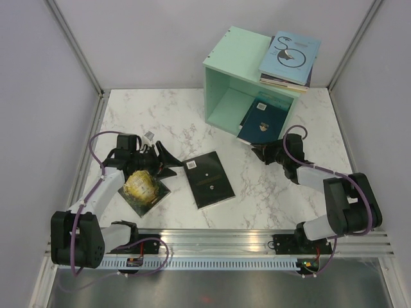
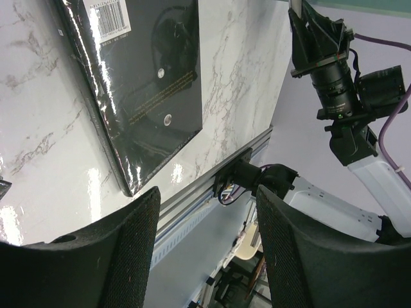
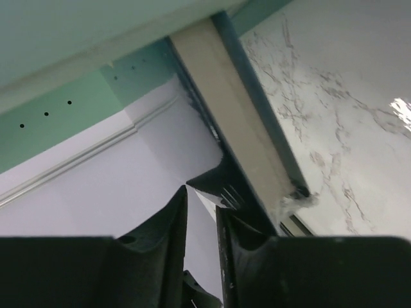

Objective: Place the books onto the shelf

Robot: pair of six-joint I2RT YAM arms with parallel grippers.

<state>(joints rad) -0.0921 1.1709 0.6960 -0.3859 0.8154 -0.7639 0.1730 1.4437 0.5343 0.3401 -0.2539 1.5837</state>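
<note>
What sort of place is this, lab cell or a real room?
Probably a lab test cell: plain grey panel walls in aluminium framing, a marble-look tabletop, and the left arm and right arm bolted to an aluminium rail.

That marble-look tabletop (image 1: pixel 160 115) is pretty shiny, and the black book (image 1: pixel 209 179) mid-frame has a glossy, glare-catching cover. The mint shelf (image 1: pixel 234 54) upper right looks like matt painted wood.
</note>
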